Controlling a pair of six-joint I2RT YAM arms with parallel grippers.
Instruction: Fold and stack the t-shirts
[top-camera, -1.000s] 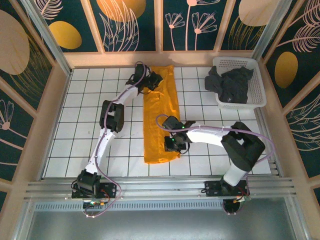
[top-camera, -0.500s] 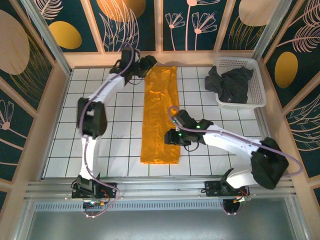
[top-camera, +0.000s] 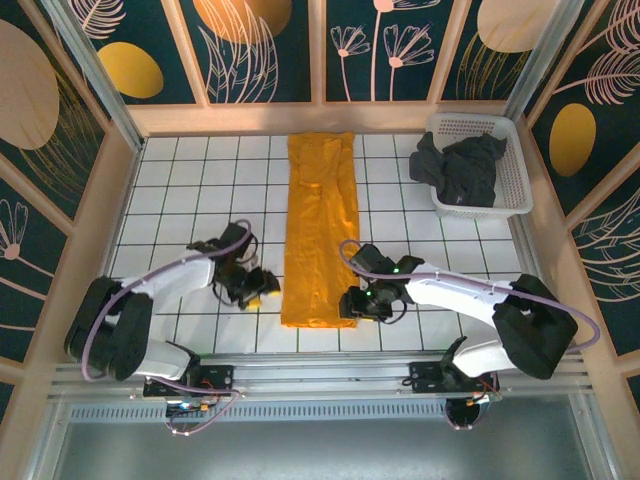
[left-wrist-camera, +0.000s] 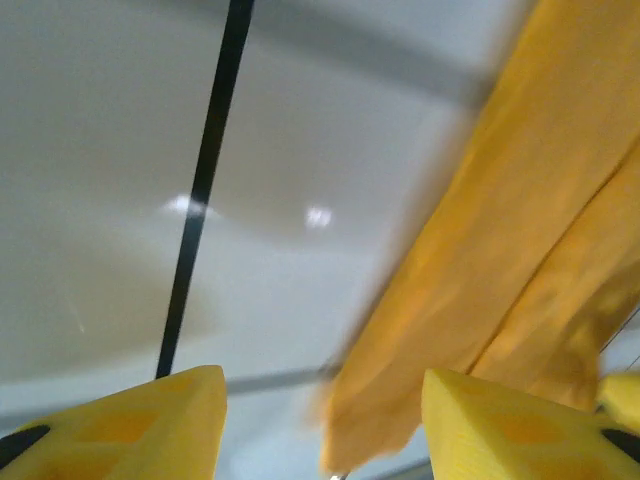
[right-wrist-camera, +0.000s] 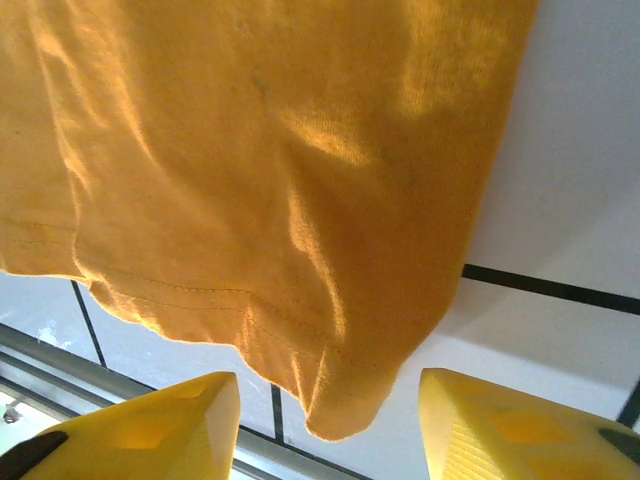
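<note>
Left claw (top-camera: 262, 290) moved from 12 o'clock to 6 o'clock hem of orange shirt (top-camera: 320, 230), facing right claw (top-camera: 352, 303); both spread; crosswise fold likely next.

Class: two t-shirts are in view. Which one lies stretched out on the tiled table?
The orange-yellow t-shirt, laid out as a long strip on the white tiles. The dark grey t-shirt sits crumpled in the white basket instead.
</note>
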